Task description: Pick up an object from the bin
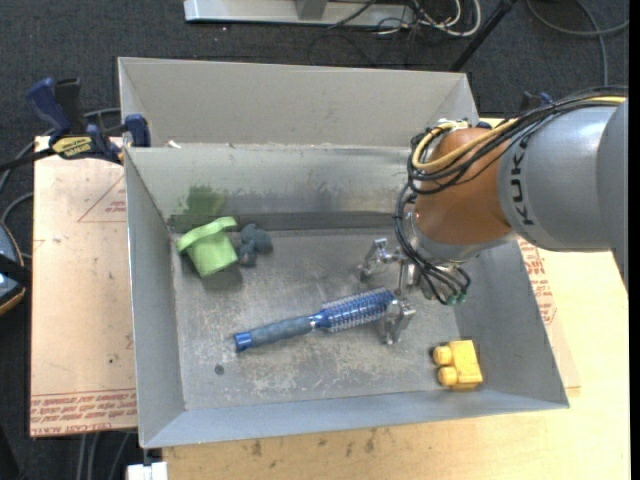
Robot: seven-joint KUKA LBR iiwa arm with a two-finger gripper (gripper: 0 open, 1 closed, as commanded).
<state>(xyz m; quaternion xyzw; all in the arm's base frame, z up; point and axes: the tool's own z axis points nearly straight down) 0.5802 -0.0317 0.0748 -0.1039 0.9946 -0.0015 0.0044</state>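
Note:
My gripper [385, 290] hangs low in the right half of the bin, open, one finger [376, 258] behind and one finger [396, 323] in front of the bristle end of a blue hairbrush [318, 321]. The brush lies flat on the bin floor, handle pointing to the lower left, bristle head between the two fingers. A yellow toy block [457, 363] lies near the front right corner, a short way from the gripper.
A green cup-like piece [209, 247] and a small grey-blue lump [253, 243] lie at the back left of the bin. The arm with its orange cover and cables reaches in over the right wall.

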